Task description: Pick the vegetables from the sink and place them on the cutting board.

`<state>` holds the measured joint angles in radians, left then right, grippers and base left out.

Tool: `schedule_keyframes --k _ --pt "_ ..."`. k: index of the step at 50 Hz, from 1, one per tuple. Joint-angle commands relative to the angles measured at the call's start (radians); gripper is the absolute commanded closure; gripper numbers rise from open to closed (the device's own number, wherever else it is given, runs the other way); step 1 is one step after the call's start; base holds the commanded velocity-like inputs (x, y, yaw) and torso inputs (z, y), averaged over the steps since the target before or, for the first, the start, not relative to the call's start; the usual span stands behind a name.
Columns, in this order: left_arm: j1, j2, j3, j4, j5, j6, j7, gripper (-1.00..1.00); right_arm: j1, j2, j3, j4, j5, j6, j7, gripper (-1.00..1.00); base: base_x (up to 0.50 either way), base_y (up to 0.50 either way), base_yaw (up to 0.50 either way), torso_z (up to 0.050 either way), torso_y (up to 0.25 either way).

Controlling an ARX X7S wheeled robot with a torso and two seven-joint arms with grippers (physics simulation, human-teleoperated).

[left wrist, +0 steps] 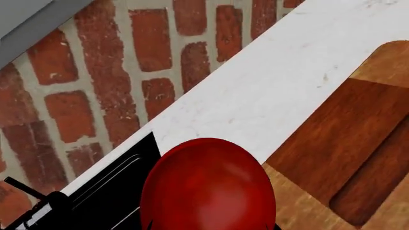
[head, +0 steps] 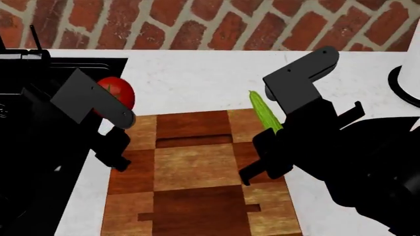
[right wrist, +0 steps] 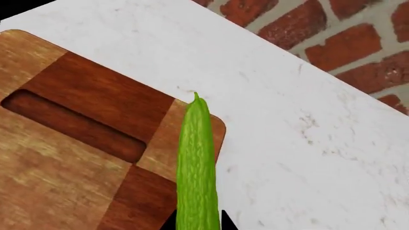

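My left gripper (head: 121, 105) is shut on the red tomato (head: 118, 93) and holds it above the counter between the sink (head: 39, 147) and the far left corner of the cutting board (head: 196, 172). The tomato shows at the bottom middle of the left wrist view (left wrist: 208, 187); the board (left wrist: 345, 158) and sink edge (left wrist: 121, 191) show beside it. My right gripper (right wrist: 198, 223) is shut on the bumpy green cucumber (right wrist: 197, 163), held over the board's far right edge (right wrist: 76, 143). In the head view the cucumber (head: 264, 113) sticks out behind the right arm.
White counter (head: 196, 73) runs back to a brick wall (head: 210, 24). A black faucet part (left wrist: 38, 211) stands by the sink. A round black-and-white object (head: 406, 81) sits at the far right of the counter.
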<state>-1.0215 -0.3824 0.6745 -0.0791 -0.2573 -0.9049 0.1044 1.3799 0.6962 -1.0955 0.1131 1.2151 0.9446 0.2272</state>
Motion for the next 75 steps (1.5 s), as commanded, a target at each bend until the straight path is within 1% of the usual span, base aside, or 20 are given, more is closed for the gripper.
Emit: schedule_keyframes --k 1,2,8,11,13,20,27,32,38,58,59,60,69,75 --pt "-0.069 0.049 0.006 -0.068 -0.068 -0.058 0.071 1.0 0.016 -0.02 -0.01 0.016 -0.02 0.021 0.003 1.0 0.0 0.0 0.0 0.0 0.0" --pt "-0.078 0.057 0.004 -0.073 -0.083 -0.08 0.085 1.0 0.017 -0.02 -0.008 0.018 -0.017 0.025 0.005 1.0 0.0 0.0 0.0 0.0 0.0" --pt "-0.135 0.087 0.015 -0.164 -0.108 -0.105 0.147 1.0 0.019 -0.019 -0.006 0.029 -0.015 0.029 0.017 1.0 0.0 0.0 0.0 0.0 0.0" --pt "-0.176 0.103 0.046 -0.208 -0.104 -0.119 0.18 1.0 0.021 -0.024 -0.005 0.033 -0.014 0.029 0.016 1.0 0.0 0.0 0.0 0.0 0.0" --pt "-0.203 0.119 0.063 -0.265 -0.096 -0.11 0.198 1.0 0.023 -0.026 -0.004 0.037 -0.012 0.032 0.018 1.0 0.0 0.0 0.0 0.0 0.0" --pt "-0.253 0.149 0.105 -0.352 -0.079 -0.105 0.232 1.0 0.03 -0.03 0.0 0.033 0.0 0.046 0.03 1.0 0.0 0.0 0.0 0.0 0.0" --pt "-0.293 0.196 0.134 -0.471 -0.06 -0.05 0.262 1.0 0.039 -0.038 -0.006 0.046 -0.009 0.047 0.018 1.0 0.0 0.0 0.0 0.0 0.0" --pt "-0.286 0.221 0.144 -0.542 -0.055 -0.001 0.275 1.0 0.036 -0.039 -0.014 0.059 -0.022 0.038 0.002 1.0 0.0 0.0 0.0 0.0 0.003" --pt "-0.244 0.226 0.131 -0.565 -0.067 0.034 0.269 1.0 0.034 -0.042 -0.015 0.057 -0.022 0.035 -0.001 1.0 0.0 0.0 0.0 0.0 0.0" --pt "-0.208 0.227 0.152 -0.586 -0.061 0.043 0.258 1.0 0.031 -0.036 -0.01 0.039 -0.008 0.044 0.017 1.0 0.0 0.0 0.0 0.0 0.0" --pt "-0.215 0.234 0.143 -0.614 -0.056 0.059 0.242 1.0 0.031 -0.035 -0.01 0.036 -0.007 0.045 0.018 1.0 0.0 0.0 -0.01 0.0 0.0" --pt "-0.214 0.234 0.144 -0.612 -0.057 0.059 0.244 -1.0 0.031 -0.035 -0.01 0.036 -0.007 0.046 0.018 1.0 0.02 0.0 -0.01 0.0 0.0" --pt "-0.211 0.22 0.155 -0.576 -0.051 0.05 0.235 -1.0 0.034 -0.034 -0.011 0.032 -0.006 0.05 0.019 1.0 0.01 0.0 -0.01 0.0 0.0" --pt "-0.206 0.195 0.148 -0.489 -0.062 0.014 0.22 -1.0 0.035 -0.036 -0.011 0.031 -0.005 0.049 0.018 1.0 0.0 0.0 -0.01 -0.003 0.0"
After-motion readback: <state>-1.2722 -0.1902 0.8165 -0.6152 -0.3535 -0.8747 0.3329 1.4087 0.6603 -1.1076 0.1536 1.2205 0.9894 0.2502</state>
